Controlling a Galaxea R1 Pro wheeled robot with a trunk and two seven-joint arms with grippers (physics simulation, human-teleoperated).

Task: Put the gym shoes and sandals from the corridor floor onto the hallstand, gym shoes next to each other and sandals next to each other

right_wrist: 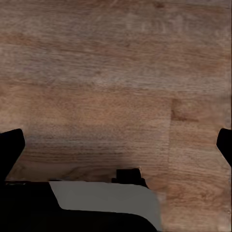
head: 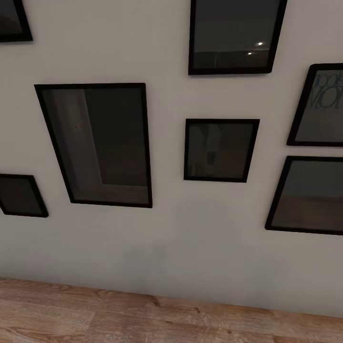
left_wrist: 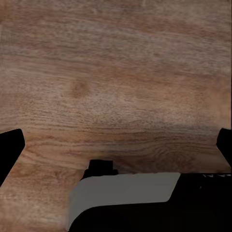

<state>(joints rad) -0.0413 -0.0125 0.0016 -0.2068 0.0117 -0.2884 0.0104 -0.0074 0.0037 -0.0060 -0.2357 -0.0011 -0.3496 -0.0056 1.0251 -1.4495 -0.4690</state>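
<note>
- Starting from the task's own things, the light brown wood-grain plank corridor floor (head: pixel 143 319) is what the head view gives, as a strip along the foot of the pale grey-white wall (head: pixel 166 238).
- Where the gym shoes, the sandals and the hallstand stand cannot be told from these pictures, so no shoe can be counted as placed; by my judgement all four pickups are still to do.
- Under the left gripper (left_wrist: pixel 116 145), the same plank floor lies bare; its dark fingertips (left_wrist: pixel 10 145) sit at opposite edges of the wrist picture, spread wide with nothing between them.
- Under the right gripper (right_wrist: pixel 116 145), bare planks again, fingertips (right_wrist: pixel 10 147) likewise far apart and carrying nothing.
- On the wall above the floor strip hang several black-framed dark glass pictures, a tall one (head: pixel 97 145) and a small square one (head: pixel 220 150) beside it.
- Likely next: turning the base away from this wall to find the shoes and rack.
</note>
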